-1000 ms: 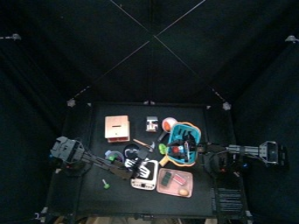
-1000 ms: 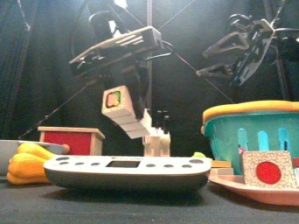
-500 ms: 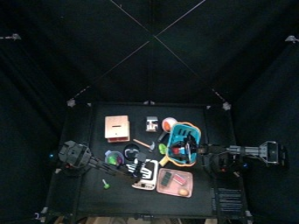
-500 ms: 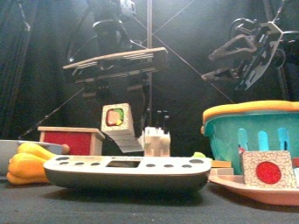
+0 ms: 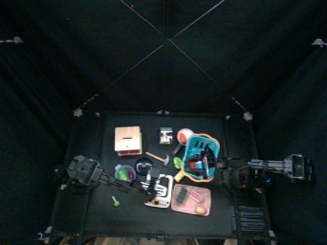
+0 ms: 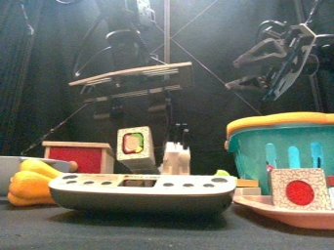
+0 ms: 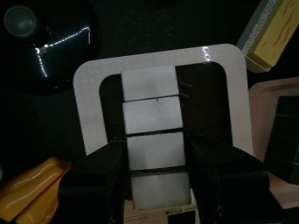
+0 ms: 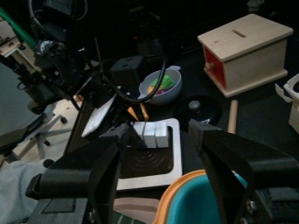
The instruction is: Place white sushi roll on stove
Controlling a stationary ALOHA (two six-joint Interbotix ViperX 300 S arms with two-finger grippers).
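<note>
The white sushi roll point(image 6: 132, 143), a small white piece with a green and red face, hangs just above the stove point(image 6: 144, 191), a flat white slab at the table's front. My left gripper point(image 6: 132, 148) is shut on the roll from above. In the left wrist view the roll point(image 7: 156, 147) sits between the two dark jaws, with the stove's white rim point(image 7: 87, 96) right below. From the top, the stove point(image 5: 159, 190) lies front centre with the left gripper point(image 5: 149, 181) over it. My right gripper point(image 8: 166, 166) is open and holds nothing, hanging high over the teal basket.
A teal basket point(image 6: 280, 146) stands right of the stove, behind a pink tray point(image 6: 294, 210). A salmon box point(image 6: 81, 156) with a red face and a yellow toy point(image 6: 33, 181) are on the left. A grey bowl point(image 8: 163, 83) stands left of the stove.
My left gripper has come down with the sushi roll, from well above the stove to just over its surface, and has levelled out. The right arm has not moved.
</note>
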